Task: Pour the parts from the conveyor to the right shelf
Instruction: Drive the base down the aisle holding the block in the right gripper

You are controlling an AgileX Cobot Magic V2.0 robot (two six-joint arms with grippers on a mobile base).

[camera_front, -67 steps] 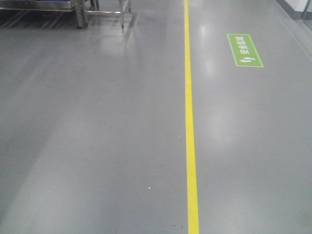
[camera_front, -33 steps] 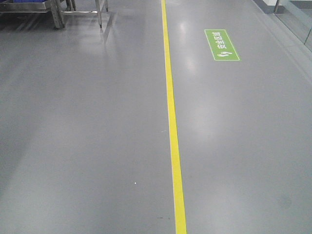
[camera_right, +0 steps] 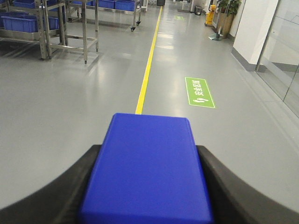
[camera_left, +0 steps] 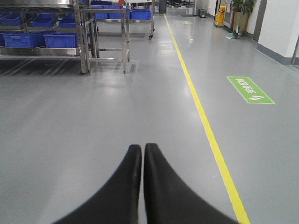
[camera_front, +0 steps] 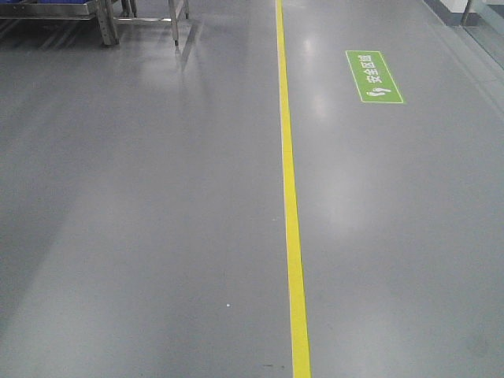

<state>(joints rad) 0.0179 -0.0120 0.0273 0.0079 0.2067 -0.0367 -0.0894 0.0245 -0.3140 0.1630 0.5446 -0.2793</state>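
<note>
My right gripper (camera_right: 147,154) is shut on a bright-blue block (camera_right: 147,168), the part, which fills the gap between its black fingers (camera_right: 93,172); its knob is hidden. My left gripper (camera_left: 142,148) is shut and empty, its black fingertips pressed together above the grey floor. A steel-framed shelf (camera_left: 84,42) with deep-blue bins (camera_left: 60,40) stands far off at the upper left; it also shows in the right wrist view (camera_right: 44,28), and its legs show in the front view (camera_front: 106,27). The conveyor is out of view.
A yellow line (camera_front: 290,205) runs down the glossy grey floor (camera_front: 142,197). A green floor sign (camera_front: 373,76) lies right of it. A bare steel table frame (camera_left: 124,46) stands beside the shelf. A white wall (camera_right: 252,28) and glass (camera_right: 285,56) border the right side.
The front view has swung: the yellow line and green sign shifted left, then slightly back right. The shelf legs stay at the upper left corner.
</note>
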